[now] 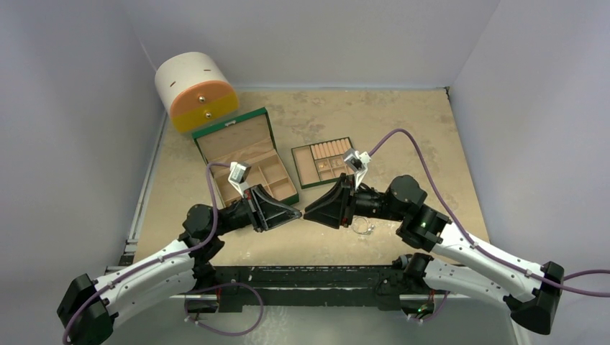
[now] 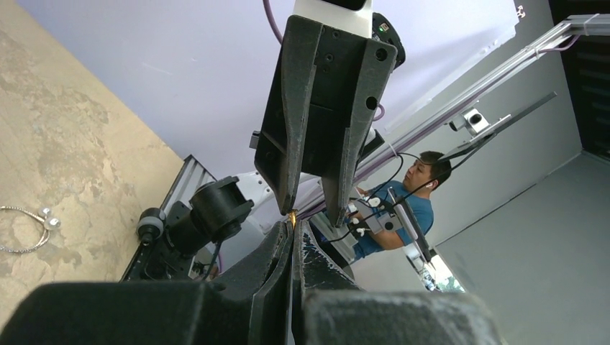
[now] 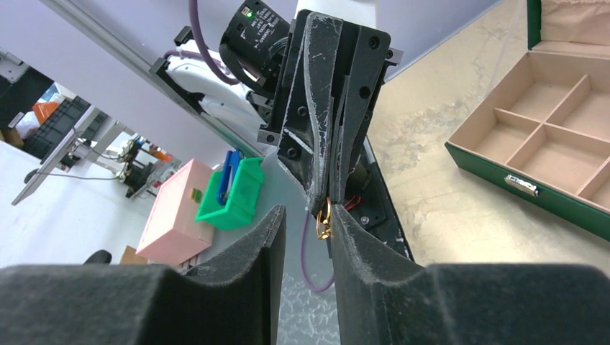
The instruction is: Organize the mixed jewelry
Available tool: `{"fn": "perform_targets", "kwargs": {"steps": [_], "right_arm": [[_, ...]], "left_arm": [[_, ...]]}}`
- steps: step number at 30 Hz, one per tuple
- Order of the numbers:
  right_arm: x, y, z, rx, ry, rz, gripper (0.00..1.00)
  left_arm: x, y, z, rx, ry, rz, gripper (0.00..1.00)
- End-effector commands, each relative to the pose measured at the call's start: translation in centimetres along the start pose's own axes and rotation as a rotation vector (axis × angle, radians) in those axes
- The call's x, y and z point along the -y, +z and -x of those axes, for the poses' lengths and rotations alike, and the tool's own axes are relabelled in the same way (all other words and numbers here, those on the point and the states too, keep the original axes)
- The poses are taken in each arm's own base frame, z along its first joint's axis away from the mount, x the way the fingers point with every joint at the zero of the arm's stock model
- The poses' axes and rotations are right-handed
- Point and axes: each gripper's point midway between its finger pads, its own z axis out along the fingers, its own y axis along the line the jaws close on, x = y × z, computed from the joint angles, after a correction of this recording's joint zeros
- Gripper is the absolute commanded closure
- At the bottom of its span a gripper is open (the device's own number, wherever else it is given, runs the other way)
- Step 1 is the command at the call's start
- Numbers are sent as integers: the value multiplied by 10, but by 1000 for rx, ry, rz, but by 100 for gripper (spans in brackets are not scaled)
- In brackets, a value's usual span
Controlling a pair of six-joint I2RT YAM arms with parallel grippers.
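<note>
Gold ring (image 3: 324,219) at a mid-air handover, gripper tip to gripper tip

The left gripper (image 3: 325,197) pinches the ring tight at its tips, above the tabletop (image 1: 403,122) near the green box (image 3: 503,172). The right gripper (image 2: 311,208) brackets it with a narrow gap, not yet gripping. Next, I judge, the right must close squarely on the ring before the left releases it.

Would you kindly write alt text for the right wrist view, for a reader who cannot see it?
The left gripper, jaws shut, holds a small gold ring at its tips, between the open fingers of the right gripper. At right, an open green box shows empty tan compartments.
</note>
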Motion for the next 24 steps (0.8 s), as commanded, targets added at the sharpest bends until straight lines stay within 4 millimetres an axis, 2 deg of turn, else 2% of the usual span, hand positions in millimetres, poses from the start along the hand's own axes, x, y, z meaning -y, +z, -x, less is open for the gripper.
{"fn": "perform_targets", "kwargs": {"steps": [1,24], "right_arm": [[-18,-1,18,53,-28,67,69],[-9,-1,12,39,-22,30,75]], "left_arm": [[20,-1,4,14,23,-74,100],[24,-1,10,44,34,-84,100]]}}
